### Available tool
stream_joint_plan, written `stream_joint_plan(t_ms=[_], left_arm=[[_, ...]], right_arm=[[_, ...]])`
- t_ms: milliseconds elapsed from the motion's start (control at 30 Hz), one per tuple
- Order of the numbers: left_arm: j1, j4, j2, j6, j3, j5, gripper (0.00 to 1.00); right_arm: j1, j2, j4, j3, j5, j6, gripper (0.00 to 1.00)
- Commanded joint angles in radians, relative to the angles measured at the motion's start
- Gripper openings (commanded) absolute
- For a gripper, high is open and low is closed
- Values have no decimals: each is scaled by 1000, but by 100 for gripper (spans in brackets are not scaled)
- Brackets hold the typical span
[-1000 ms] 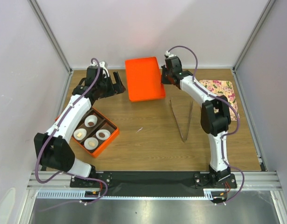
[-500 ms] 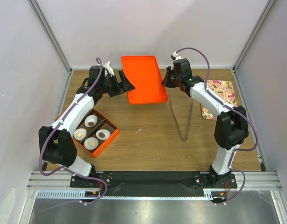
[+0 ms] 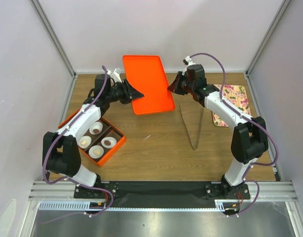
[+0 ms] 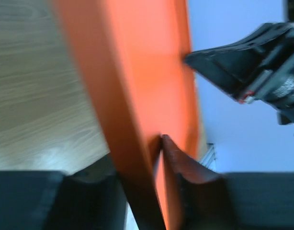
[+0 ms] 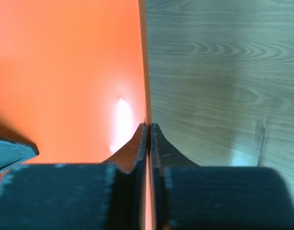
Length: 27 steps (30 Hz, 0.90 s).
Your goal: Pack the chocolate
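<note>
Orange lid (image 3: 147, 84), held at two edges
Left gripper (image 3: 137, 93) pinches its left rim; right gripper (image 3: 172, 87) pinches its right rim; chocolate (image 3: 108, 142) sits in box (image 3: 117, 146), left of lid, well apart.

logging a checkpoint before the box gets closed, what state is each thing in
orange lid: off the box, held up between both grippers
left gripper: shut on the lid's left edge
right gripper: shut on the lid's right edge
orange box: open, on the table
white cups: sitting in the box
chocolate: in the cups
tongs: lying on the table, untouched
floral plate: flat, partly hidden by the right arm
</note>
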Motion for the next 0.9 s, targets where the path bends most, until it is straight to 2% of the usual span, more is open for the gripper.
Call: stream_joint_plan(t_ms=[0, 33, 133, 167, 267, 333, 400, 433, 533, 700, 867], left_arm=[[2, 159, -43, -101, -27, 75, 32], [2, 165, -47, -101, -26, 69, 24], [2, 164, -56, -98, -17, 50, 12], [2, 164, -63, -98, -17, 30, 0], [2, 217, -70, -141, -33, 4, 0], [2, 320, -73, -221, -59, 1, 0], [2, 447, -81, -322, -90, -22, 1], [2, 490, -83, -354, -99, -30, 1], [1, 579, -78, -439, -80, -66, 2], [-10, 688, -86, -525, -58, -118, 4], [-53, 664, -73, -517, -1, -165, 3]], right_arm=[[-10, -50, 158, 19, -100, 94, 8], [-18, -52, 164, 18, -120, 107, 22], [-44, -65, 212, -8, -172, 191, 42], [-55, -90, 224, -24, -183, 229, 62], [-75, -148, 350, -143, -160, 396, 93], [-73, -205, 399, -221, -114, 496, 99], [-70, -254, 430, -277, -39, 579, 100], [-72, -266, 463, -357, -23, 663, 100], [-67, -308, 624, -479, 11, 803, 100], [-24, -331, 741, -524, 66, 883, 99], [13, -283, 905, -527, 51, 907, 97]])
